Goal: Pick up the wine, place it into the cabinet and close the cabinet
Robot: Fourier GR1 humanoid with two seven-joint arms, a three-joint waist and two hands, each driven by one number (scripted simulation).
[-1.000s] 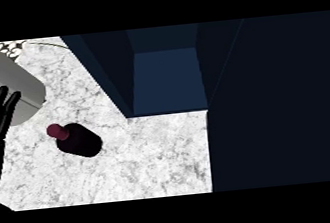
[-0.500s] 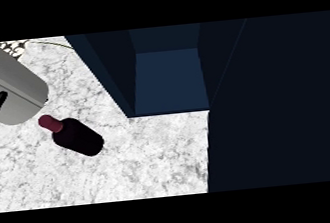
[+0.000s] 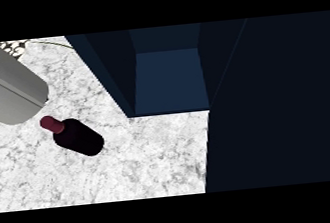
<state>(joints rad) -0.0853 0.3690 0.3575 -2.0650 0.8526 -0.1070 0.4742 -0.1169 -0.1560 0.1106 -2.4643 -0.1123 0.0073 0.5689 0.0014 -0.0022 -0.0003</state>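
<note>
I see the wine bottle (image 3: 76,136) on the marble counter (image 3: 129,167), left of centre, neck toward the upper left, body toward the lower right. I judge it heavy, rigid, slick and breakable; I'd grasp around the body. The open cabinet (image 3: 169,80) sits at upper centre. A grey object (image 3: 6,83) fills the upper left; I cannot tell my hand's state.

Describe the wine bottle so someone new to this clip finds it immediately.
Start at the white marbled counter left of the open dark blue cabinet. Just below the grey object at upper left stands the wine bottle: near-black body, maroon cap, the only loose object on the counter.
</note>
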